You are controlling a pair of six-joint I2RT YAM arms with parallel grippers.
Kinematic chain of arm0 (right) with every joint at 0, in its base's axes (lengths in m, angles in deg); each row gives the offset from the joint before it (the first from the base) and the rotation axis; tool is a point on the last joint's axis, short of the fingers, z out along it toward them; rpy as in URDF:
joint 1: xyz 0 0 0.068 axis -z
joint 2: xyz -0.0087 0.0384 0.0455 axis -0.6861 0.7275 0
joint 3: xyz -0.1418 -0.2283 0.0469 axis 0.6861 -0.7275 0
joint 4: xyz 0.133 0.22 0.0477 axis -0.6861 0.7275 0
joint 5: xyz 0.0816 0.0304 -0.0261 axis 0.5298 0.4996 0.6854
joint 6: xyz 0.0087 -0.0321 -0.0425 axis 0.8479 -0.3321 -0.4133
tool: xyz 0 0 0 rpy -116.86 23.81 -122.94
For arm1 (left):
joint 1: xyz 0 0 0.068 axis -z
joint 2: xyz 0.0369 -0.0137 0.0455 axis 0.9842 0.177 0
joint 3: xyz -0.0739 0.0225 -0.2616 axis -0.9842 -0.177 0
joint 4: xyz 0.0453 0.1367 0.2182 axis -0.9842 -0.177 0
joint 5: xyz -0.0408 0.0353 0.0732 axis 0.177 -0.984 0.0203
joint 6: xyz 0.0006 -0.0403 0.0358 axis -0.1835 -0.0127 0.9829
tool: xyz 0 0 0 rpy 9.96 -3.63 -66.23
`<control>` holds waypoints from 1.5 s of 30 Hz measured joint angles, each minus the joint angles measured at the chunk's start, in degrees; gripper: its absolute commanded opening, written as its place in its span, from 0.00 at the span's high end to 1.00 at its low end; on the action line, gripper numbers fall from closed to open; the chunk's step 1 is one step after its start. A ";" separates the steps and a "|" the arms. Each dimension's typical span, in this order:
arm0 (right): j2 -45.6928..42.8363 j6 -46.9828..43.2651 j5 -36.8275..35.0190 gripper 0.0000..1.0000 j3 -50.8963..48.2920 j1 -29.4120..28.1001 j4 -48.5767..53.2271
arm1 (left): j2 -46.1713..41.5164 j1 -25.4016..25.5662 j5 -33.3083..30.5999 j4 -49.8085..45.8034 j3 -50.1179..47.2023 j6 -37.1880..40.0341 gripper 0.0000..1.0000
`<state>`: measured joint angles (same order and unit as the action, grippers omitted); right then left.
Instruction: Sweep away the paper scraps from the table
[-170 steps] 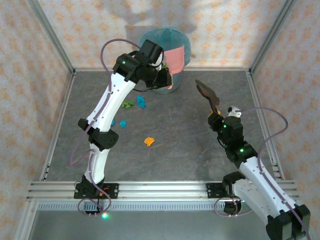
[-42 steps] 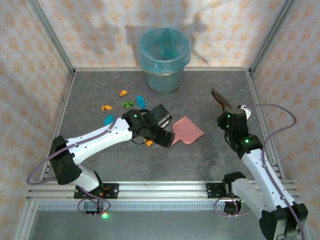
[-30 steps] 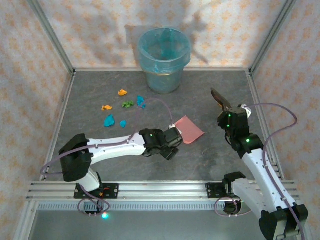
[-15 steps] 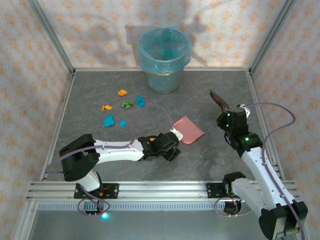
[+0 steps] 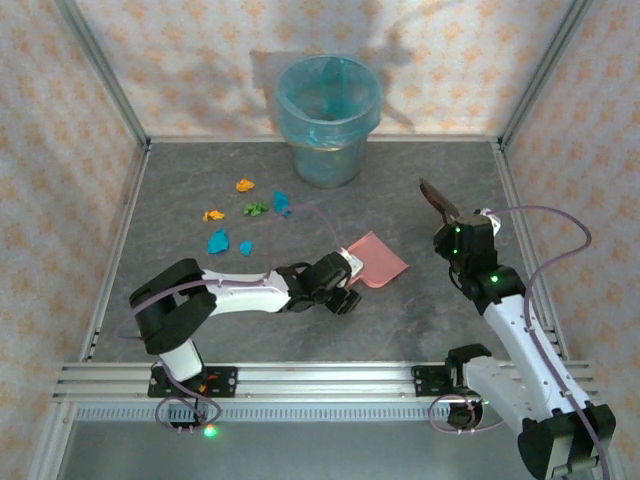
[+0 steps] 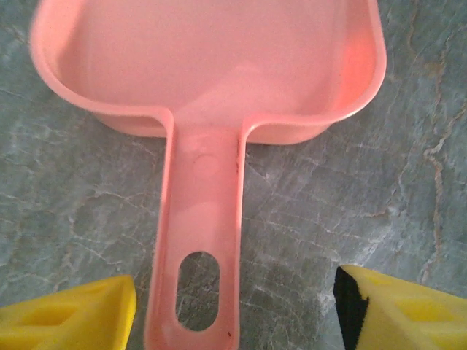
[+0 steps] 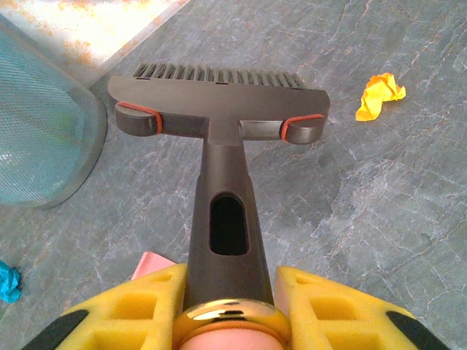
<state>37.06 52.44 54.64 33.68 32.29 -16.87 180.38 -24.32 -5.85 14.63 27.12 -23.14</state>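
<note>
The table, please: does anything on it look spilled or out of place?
Yes: crumpled paper scraps lie scattered loose on the table, in front and left of the bin, apart from the pink dustpan.

Bright, even light falls from above, casting soft shadows on the wall point(image 5: 200, 60) beyond my left claw point(image 6: 233, 313); its yellow fingers point(image 6: 66, 317) blur close up, the desk point(image 6: 306, 219) between them sharp.

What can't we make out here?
- Bin: contents, top view; murky liner.
- Brush: most of the bristles, right wrist view; behind its head.
- Dustpan: front lip, left wrist view; cut by top edge.
- Left hand: fingers, left wrist view; mostly cut by bottom edge.
</note>
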 measured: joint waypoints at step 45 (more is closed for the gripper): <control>0.13 -0.17 0.35 1.00 3.98 0.00 3.10 | 0.79 2.67 -5.57 -13.11 9.31 -2.97 1.00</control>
<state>37.19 52.26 54.99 37.65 32.29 -13.76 181.16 -21.65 -11.42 1.52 36.43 -26.12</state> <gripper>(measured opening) 0.296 0.239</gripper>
